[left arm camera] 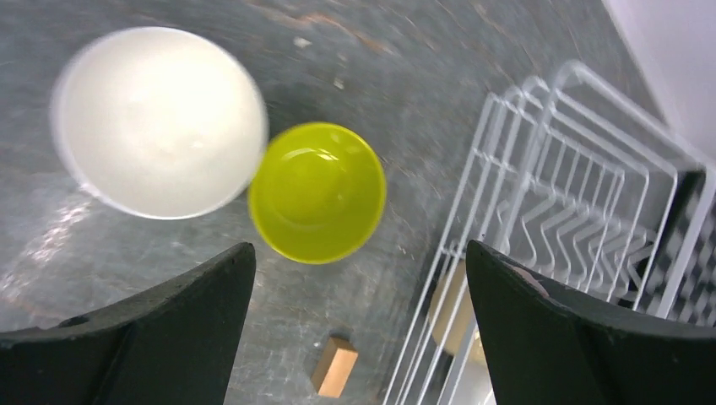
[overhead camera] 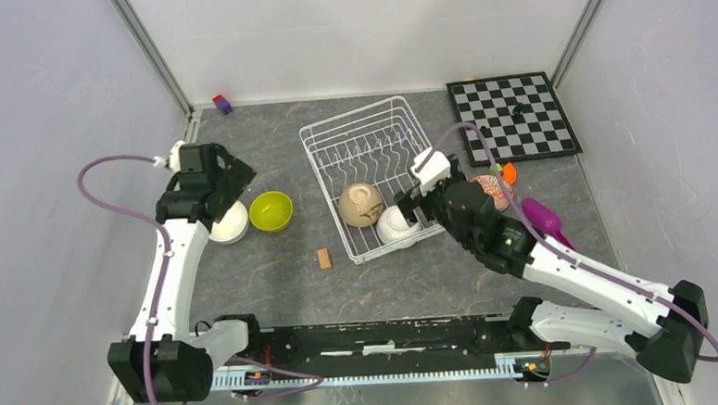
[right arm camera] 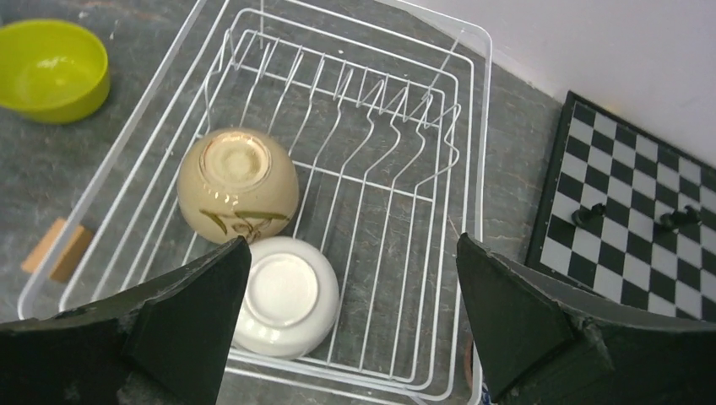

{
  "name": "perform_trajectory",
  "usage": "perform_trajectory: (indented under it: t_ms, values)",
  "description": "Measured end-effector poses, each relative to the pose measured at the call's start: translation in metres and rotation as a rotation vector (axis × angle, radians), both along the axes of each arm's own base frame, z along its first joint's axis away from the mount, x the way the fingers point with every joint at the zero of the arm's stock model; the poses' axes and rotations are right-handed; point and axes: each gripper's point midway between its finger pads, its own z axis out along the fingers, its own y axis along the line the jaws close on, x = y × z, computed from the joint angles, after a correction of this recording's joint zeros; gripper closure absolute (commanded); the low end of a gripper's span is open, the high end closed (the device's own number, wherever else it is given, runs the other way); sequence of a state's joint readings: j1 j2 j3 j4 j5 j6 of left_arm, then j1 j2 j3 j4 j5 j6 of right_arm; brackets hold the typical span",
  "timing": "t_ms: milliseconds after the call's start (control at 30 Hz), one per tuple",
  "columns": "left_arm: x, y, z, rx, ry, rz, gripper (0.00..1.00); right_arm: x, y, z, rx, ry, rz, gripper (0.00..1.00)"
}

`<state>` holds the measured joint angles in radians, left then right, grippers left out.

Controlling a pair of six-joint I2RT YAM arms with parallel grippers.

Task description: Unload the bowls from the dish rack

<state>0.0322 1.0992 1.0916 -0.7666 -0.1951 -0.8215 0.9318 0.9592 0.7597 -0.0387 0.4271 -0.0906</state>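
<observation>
Right wrist: tan bowl (right arm camera: 237,186), white bowl (right arm camera: 285,295) rest bottoms-up in dish rack (right arm camera: 484,169).

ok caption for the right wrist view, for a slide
Open right jaws above the rack, where a tan bowl and a white bowl lie upside down.

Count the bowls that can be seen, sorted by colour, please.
White bowls: 2, one on the table, one in the rack
Lime bowl: 1
Tan bowl: 1
Red-speckled bowl: 1, partly hidden
Total: 5 in view
</observation>
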Motion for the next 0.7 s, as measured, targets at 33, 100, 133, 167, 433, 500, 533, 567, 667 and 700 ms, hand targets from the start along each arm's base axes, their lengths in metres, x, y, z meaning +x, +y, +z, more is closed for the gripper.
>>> perform_trajectory:
  t_ms: [33,100,133,167,433,500,533,567,667,700]
  values:
    - [0.002,-0.011,0.001,0.008,-0.004,-0.047,0.00,0.006,-0.001,0.004,0.011,0.022,-0.025,0.02]
    - [0.009,-0.041,0.003,0.029,-0.005,-0.182,0.00,0.014,0.000,0.009,0.047,0.061,-0.055,0.02]
    - [0.012,-0.052,0.002,0.036,-0.002,-0.232,0.00,0.015,0.000,0.008,0.058,0.076,-0.058,0.02]
    - [0.015,-0.070,0.001,0.041,0.002,-0.308,0.00,0.016,0.000,0.005,0.076,0.099,-0.060,0.02]
    - [0.011,-0.141,-0.005,0.032,-0.033,-0.599,0.08,0.026,0.005,-0.026,0.188,0.285,-0.046,0.02]
    - [0.008,-0.147,-0.009,0.031,-0.037,-0.620,0.08,0.025,0.012,-0.032,0.205,0.315,-0.028,0.02]
    - [0.004,-0.153,-0.013,0.032,-0.034,-0.641,0.08,0.024,0.015,-0.034,0.214,0.326,-0.016,0.02]
    - [0.001,-0.158,-0.017,0.033,-0.030,-0.656,0.08,0.023,0.018,-0.037,0.221,0.332,-0.008,0.02]
    - [-0.008,-0.169,-0.034,0.034,-0.005,-0.697,0.11,0.026,0.027,-0.044,0.230,0.344,0.014,0.02]
    - [-0.013,-0.172,-0.040,0.031,0.006,-0.713,0.12,0.028,0.030,-0.046,0.230,0.347,0.017,0.02]
